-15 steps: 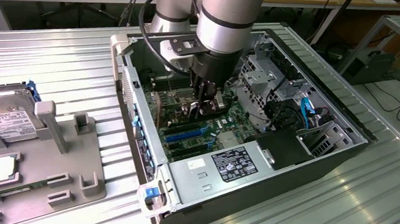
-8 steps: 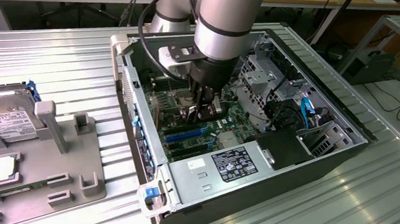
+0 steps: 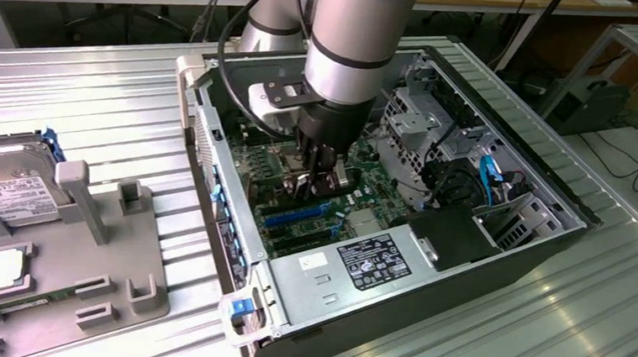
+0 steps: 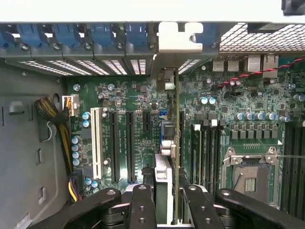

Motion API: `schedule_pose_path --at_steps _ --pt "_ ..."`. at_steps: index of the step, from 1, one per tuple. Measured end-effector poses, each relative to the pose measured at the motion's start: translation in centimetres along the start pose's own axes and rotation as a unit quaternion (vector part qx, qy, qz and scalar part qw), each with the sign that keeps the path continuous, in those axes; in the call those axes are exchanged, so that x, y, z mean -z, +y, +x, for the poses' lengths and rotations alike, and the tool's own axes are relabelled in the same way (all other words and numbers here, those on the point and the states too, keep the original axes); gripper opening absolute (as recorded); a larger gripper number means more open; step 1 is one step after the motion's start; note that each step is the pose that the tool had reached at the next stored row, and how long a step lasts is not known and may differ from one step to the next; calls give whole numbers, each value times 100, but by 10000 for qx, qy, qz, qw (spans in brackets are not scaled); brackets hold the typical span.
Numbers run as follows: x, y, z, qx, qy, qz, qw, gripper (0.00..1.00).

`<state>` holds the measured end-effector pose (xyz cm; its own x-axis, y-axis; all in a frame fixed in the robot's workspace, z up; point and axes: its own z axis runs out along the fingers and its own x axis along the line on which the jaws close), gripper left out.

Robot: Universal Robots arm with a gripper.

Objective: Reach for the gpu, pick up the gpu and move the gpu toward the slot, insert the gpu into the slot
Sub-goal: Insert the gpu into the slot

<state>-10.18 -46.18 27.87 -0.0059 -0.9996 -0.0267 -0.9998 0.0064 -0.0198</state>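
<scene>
My gripper [image 3: 319, 183] reaches down inside the open computer case [image 3: 542, 198], above the motherboard. In the wrist view the gripper [image 4: 167, 210] is shut on the gpu [image 4: 174, 143], a thin card seen edge-on between the two black fingers [image 4: 141, 205]. Its silver bracket end [image 4: 177, 40] sits against the case's rear wall. The bright-blue slot [image 3: 293, 217] shows just in front of the gripper in the exterior view. In the wrist view the card stands over that slot's line and hides it. I cannot tell whether the card's edge is in the slot.
A silver hard drive [image 3: 9, 184] lies on a grey fixture [image 3: 87, 272] at the exterior view's left. The power supply [image 3: 375, 262] fills the case's near end. A white connector strip [image 4: 97, 143], black memory strips [image 4: 205, 148] and the processor socket [image 4: 250, 174] flank the card.
</scene>
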Motion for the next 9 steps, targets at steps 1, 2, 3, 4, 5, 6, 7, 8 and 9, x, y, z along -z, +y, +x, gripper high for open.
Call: schedule_pose_path --at_steps 1,2,3,4,5,6,7,8,9 --pt "-19 1 2 0 0 0 10000 28" --pt "-36 2 4 -1 0 -2 10000 28" --pt "-54 2 4 -1 -1 -2 10000 28" --pt "-66 3 5 -1 0 -3 10000 28" --pt "-76 8 5 0 0 -3 10000 28" --pt "-82 15 6 -1 0 -4 10000 28" --pt "-88 20 6 -1 0 -6 10000 28" --pt "-96 25 6 0 0 -8 10000 28" --pt "-108 34 6 -1 0 -11 10000 28"
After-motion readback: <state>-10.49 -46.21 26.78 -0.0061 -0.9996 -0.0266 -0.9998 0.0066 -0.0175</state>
